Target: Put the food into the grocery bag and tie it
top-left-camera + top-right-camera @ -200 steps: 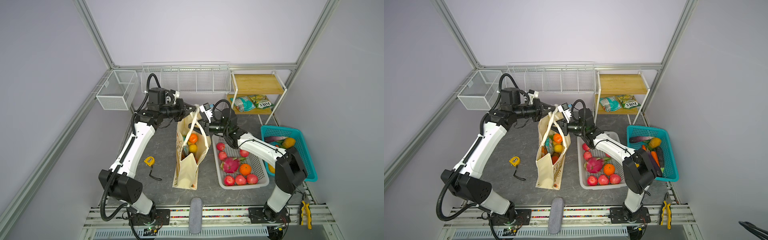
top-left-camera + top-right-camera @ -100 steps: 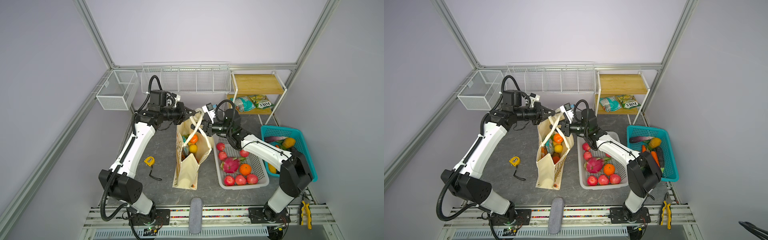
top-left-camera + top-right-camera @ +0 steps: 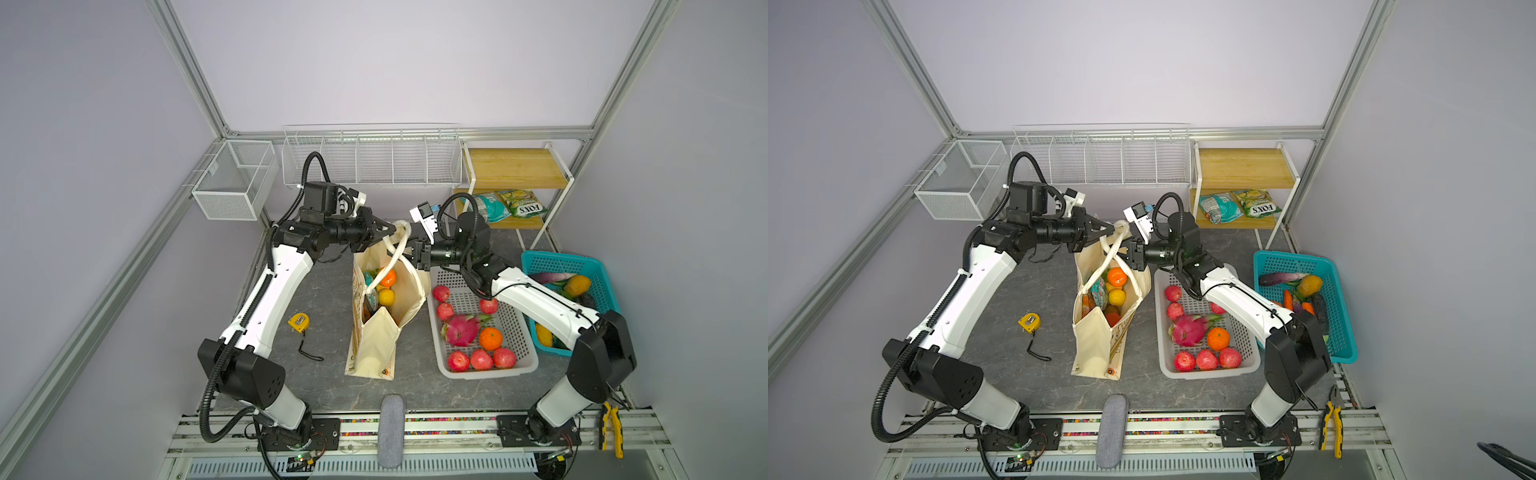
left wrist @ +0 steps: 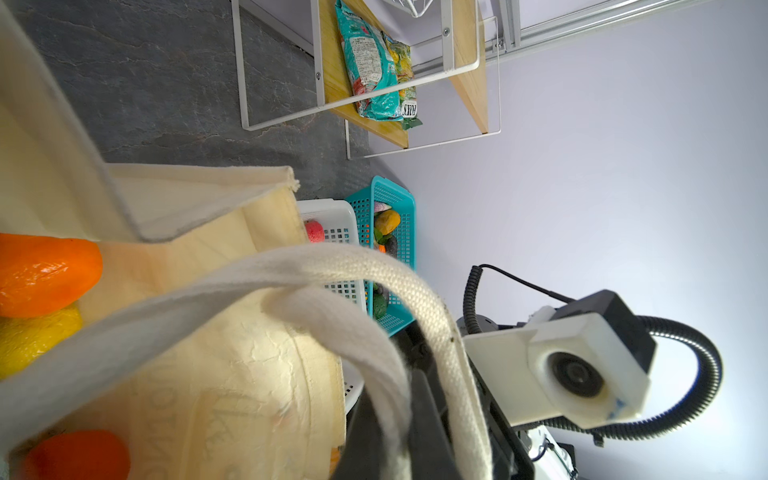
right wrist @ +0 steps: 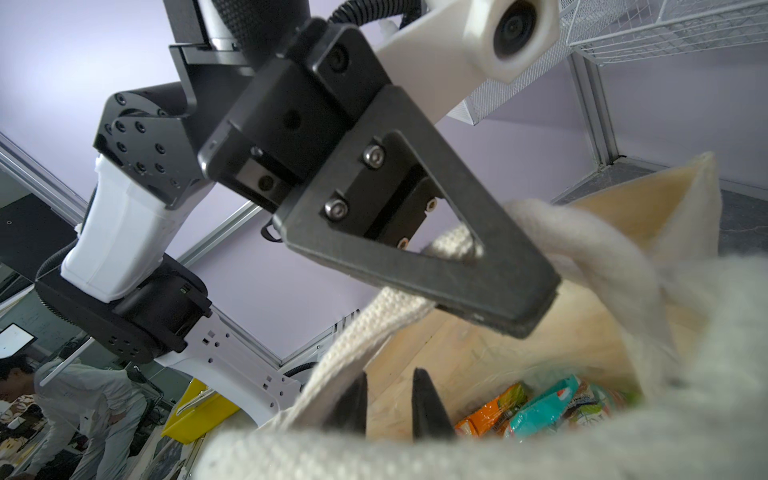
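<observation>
The cream grocery bag (image 3: 384, 332) (image 3: 1096, 340) stands open in the middle. Food lies inside it: an orange (image 3: 387, 278), a yellow fruit (image 3: 386, 297), and an orange packet (image 5: 486, 415) beside a teal packet (image 5: 540, 409). Above the bag's far rim my left gripper (image 3: 388, 230) (image 3: 1111, 227) (image 4: 405, 415) is shut on a white rope handle (image 4: 374, 345). My right gripper (image 3: 413, 254) (image 3: 1128, 255) (image 5: 388, 399) faces it across the mouth. Its fingertips stand narrowly apart with nothing between them. A second rope loop lies across their base.
A white basket (image 3: 490, 374) holding red fruit, a dragon fruit and an orange stands right of the bag. Beyond it a teal basket (image 3: 557, 257) holds vegetables. A wooden shelf (image 3: 515, 170) at the back right carries two packets. A yellow tape measure (image 3: 298, 323) lies left of the bag.
Both grippers stay at the bag's mouth. The right wrist has shifted a little to the right and its elbow swung outward. The left gripper has dipped slightly with the handle.
</observation>
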`<state>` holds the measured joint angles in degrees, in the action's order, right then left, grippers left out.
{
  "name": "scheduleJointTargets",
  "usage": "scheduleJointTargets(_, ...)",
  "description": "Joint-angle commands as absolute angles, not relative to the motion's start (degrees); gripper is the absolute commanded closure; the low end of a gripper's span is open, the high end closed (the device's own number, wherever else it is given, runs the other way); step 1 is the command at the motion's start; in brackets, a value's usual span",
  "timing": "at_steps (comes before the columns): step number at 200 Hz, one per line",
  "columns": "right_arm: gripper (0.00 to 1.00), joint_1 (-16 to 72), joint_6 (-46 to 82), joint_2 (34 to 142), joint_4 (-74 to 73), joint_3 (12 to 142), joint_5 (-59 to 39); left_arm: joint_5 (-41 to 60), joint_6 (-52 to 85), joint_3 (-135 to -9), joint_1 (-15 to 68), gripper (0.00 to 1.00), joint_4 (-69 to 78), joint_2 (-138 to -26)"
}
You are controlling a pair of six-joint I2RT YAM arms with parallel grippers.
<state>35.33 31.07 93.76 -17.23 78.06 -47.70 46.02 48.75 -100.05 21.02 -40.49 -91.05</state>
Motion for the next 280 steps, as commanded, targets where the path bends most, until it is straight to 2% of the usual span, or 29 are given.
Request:
scheduleJointTargets(1,0.77,35.4,30.1,92.5,-19.1,81.8,-48.7,47.7,47.4,-99.6,22.7,1.00,-41.7,-91.5)
scheduleJointTargets(80,0.78,36.3,31.1,94.6,-19.1,87.3,-49.6,49.0,48.2,-99.2,24.2,1.00,-39.6,-92.3)
scheduleJointTargets(129,0.77,36.6,32.3,94.5,-19.9,86.2,-50.5,50.7,52.2,-96.6,24.3,1.00,-32.4,-92.4)
scheduleJointTargets(197,0.68,37.4,30.6,91.1,-20.5,75.8,-51.4,53.1,61.6,-91.8,24.4,1.00,-17.3,-92.6)
scheduleJointTargets(249,0.63,37.1,30.5,88.5,-20.4,74.1,-51.0,53.4,68.5,-89.3,24.6,1.00,-8.1,-92.7)
scheduleJointTargets(280,0.55,36.8,30.7,86.4,-20.0,73.1,-51.5,53.0,69.2,-88.9,24.5,1.00,-7.3,-92.7)
